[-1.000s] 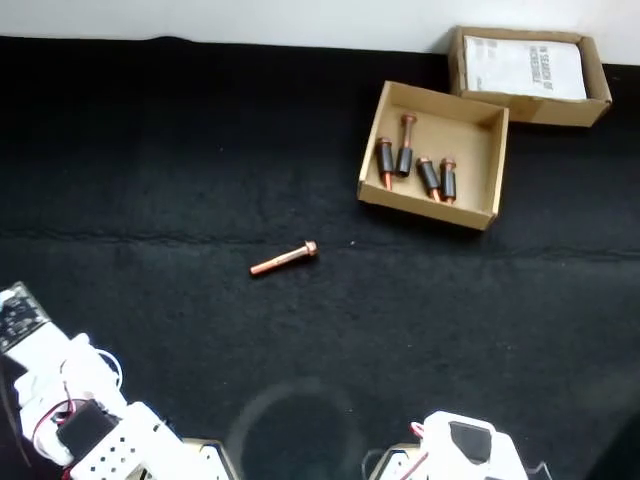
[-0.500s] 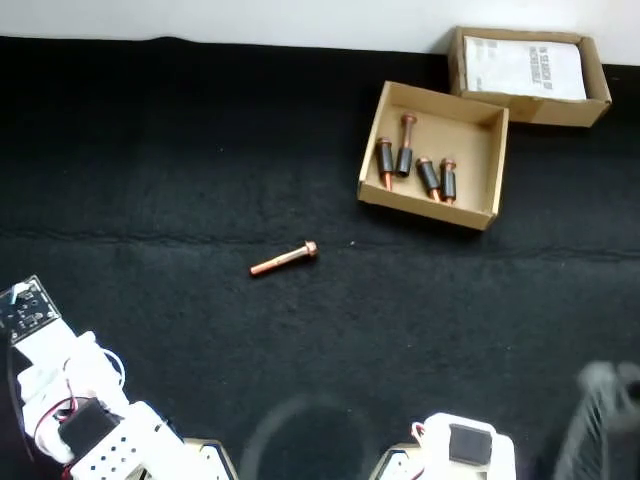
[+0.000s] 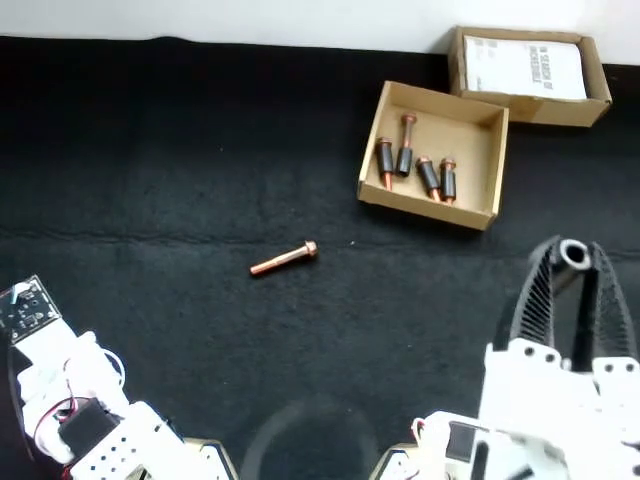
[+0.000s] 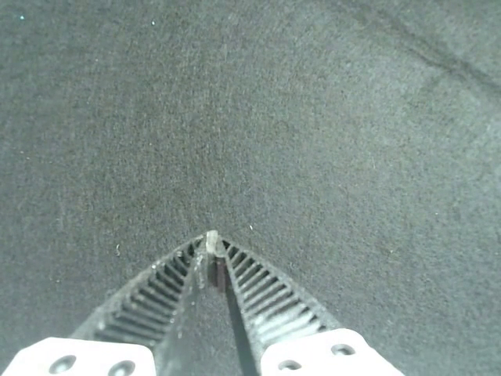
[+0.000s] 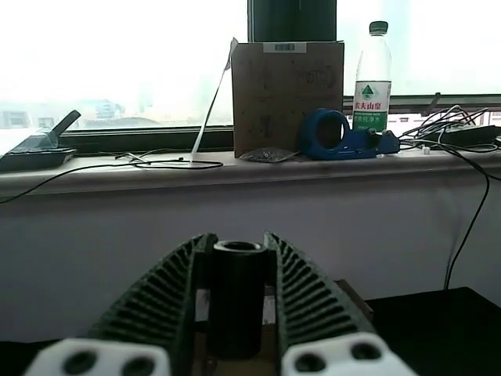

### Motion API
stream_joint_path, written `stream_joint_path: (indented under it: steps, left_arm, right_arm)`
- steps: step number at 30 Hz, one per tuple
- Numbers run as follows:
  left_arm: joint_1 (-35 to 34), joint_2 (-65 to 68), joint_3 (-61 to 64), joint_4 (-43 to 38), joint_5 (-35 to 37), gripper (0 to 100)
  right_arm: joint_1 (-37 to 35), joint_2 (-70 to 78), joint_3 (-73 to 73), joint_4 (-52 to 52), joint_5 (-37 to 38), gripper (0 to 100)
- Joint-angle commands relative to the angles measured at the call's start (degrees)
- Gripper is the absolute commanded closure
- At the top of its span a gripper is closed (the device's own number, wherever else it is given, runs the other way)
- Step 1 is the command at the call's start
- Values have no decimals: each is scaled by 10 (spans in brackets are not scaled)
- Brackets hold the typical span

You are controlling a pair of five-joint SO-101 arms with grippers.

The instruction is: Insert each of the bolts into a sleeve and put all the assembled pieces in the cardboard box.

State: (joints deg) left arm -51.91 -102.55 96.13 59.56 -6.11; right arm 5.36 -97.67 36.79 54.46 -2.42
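Right fingers (image 5: 164,301) pinching sleeve (image 5: 236,301), lengthwise — bore tipward

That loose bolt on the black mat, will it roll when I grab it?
Probably rolls in an arc: the bolt lies on its side, round shank, wider head. It looks like rigid metal, so it shouldn't bend. The fuzzy mat likely damps rolling.

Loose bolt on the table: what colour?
Copper-orange. The bolt shows best in the high view, against the black mat.
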Motion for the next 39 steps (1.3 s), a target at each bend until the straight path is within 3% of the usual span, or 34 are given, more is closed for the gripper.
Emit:
stream_joint_path:
  steps: [1,9,15,27,39]
  left_arm:
    - [31,-4,10,2,-4,990]
    - [210,-4,10,1,0,990]
    - [300,0,5,2,1,991]
    - [375,0,-36,55,1,991]
    - [377,46,-148,83,1,991]
  right_arm:
    - [1,-73,155,-80,35,992]
    - [3,-70,218,-98,16,992]
    - [23,-71,319,-214,1,992]
    - [24,-71,533,-416,4,992]
    - [22,-71,635,-467,5,992]
